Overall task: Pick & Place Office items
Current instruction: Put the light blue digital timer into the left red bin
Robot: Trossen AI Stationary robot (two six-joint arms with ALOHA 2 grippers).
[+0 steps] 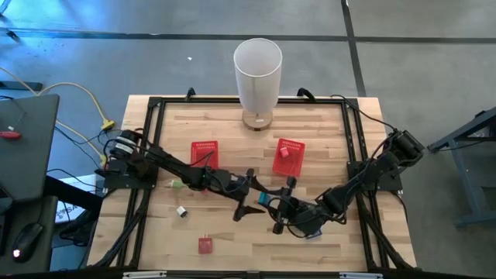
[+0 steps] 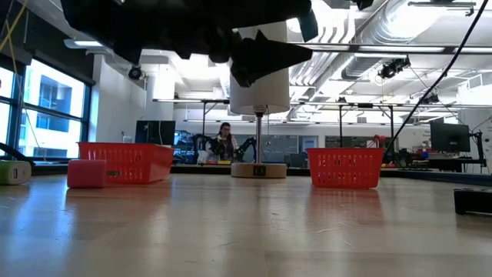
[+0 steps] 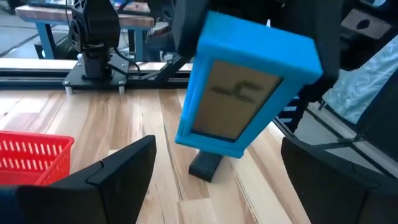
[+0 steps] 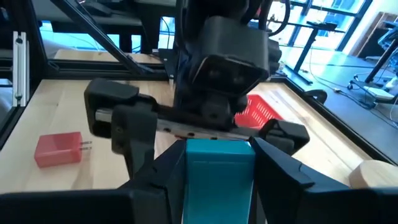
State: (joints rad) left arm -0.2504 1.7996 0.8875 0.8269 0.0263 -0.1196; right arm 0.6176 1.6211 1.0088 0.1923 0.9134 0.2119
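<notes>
My right gripper [image 1: 277,208] is shut on a blue flat box with a grey screen [image 3: 245,93], which also shows in the right wrist view [image 4: 217,174]. It holds the box above the table's middle. My left gripper [image 1: 251,195] faces it from the left, open, with its fingers [image 3: 124,168] standing apart on either side just short of the box. A red block [image 1: 204,245], a white item [image 1: 181,211] and a green item [image 1: 177,184] lie on the table. A pink item [image 1: 284,153] lies in the right red basket [image 1: 294,164]. My right gripper pinches the blue box by its two long edges [image 4: 186,163] between its two fingers. The fingers come from the table's right and lie along the box. The box is lifted clear of the table and tilted, its screen [image 3: 233,99] facing my left gripper.
A second red basket [image 1: 204,153] stands left of centre. A tall white cylinder [image 1: 258,74] stands at the far edge. A small black item [image 3: 205,167] lies on the table under the held box. A black frame [image 1: 155,108] runs round the table.
</notes>
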